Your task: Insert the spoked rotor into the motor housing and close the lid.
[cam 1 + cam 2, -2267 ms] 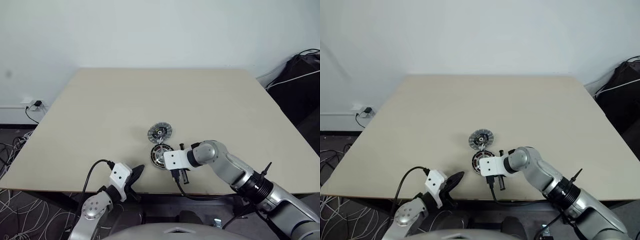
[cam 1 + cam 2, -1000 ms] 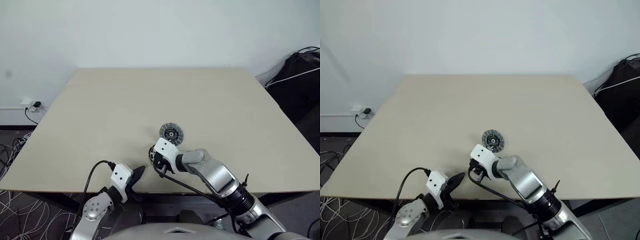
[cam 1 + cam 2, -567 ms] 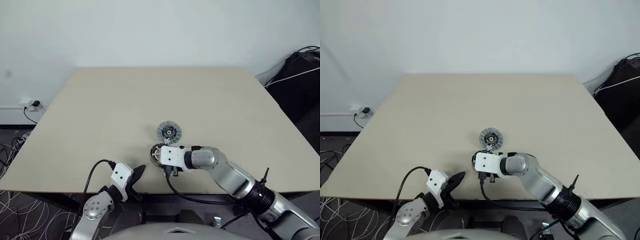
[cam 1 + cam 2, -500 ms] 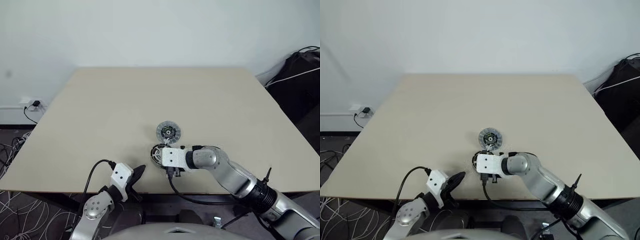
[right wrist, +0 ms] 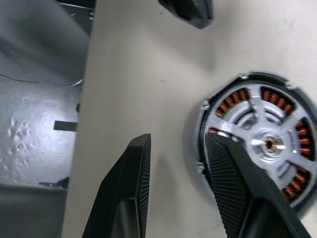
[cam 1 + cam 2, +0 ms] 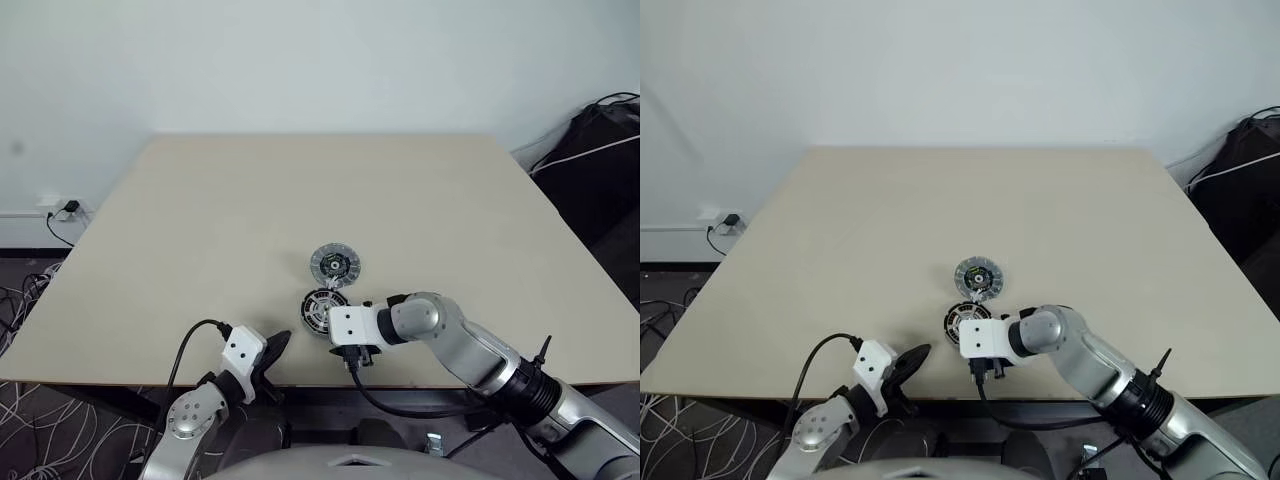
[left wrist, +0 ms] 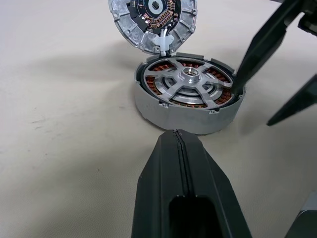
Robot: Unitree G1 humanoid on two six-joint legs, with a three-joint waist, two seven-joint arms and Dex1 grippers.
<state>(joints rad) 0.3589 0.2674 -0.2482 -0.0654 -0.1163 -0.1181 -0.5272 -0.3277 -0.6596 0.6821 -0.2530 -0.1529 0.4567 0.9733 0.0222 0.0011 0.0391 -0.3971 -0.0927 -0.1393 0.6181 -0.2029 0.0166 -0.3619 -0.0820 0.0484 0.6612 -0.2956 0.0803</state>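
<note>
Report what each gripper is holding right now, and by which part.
Nothing is held. The left gripper is shut and empty, short of the motor housing. The right gripper is open, one finger over the housing's rim, not clamping it.

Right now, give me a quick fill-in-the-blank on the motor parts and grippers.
1. The silver spoked rotor already sits inside the round copper-wound ____.
2. The round silver-grey lid lies on the beige ____.
3. The left gripper is ____.
4. The right gripper has one finger over the housing's ____.

Missing: motor housing; table; shut; rim
</note>
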